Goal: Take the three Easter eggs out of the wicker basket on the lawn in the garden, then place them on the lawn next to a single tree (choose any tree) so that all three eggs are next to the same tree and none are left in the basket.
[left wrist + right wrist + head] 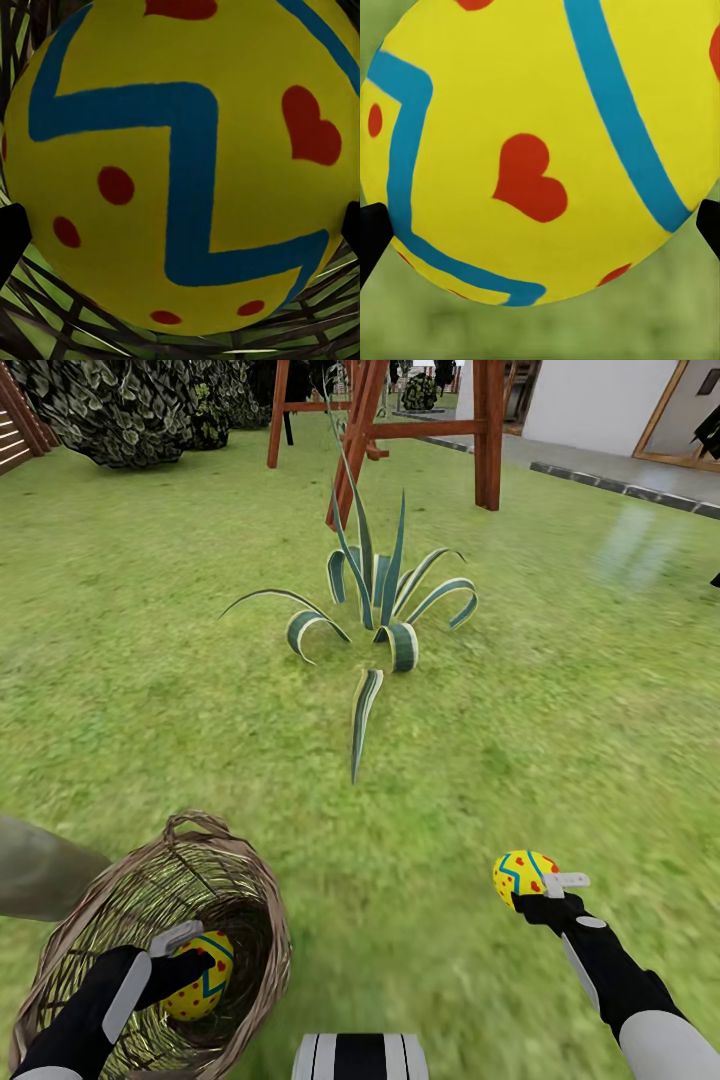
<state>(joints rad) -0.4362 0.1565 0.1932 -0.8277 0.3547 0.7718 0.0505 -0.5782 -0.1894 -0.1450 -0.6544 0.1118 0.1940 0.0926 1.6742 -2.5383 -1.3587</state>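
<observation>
Right now both arms are busy with eggs. Down in the wicker basket [150, 950], which sits on the lawn [150, 690] on the near side of the striped agave plant [378, 615] and off toward the robot's left, the left gripper [190, 952] has reached inside and its two fingers are clamped on a yellow Easter egg [200, 988]. From the left wrist, that egg [180, 161] looms huge, blue zigzag band and red dots and hearts across it, dark fingertips [11, 240] pressed at either side, wicker weave [67, 322] showing behind it. This egg is within the basket's walls; whether it touches the bottom I cannot tell.

Over on the other side, also nearer than the agave but toward the robot's right, the right gripper [535, 890] holds a second egg [522, 875] out over open grass, well apart from the basket. Its fingers are closed on the shell: from the right wrist, the egg [544, 146] sits between black fingertips [373, 232], red heart in the middle, blurred green turf behind it.

Beyond the agave stand the red-brown legs of a wooden swing frame [420, 430], and farther off to its left a round dark bush [120, 410]. A paved strip [620, 475] runs past the frame on the right.
</observation>
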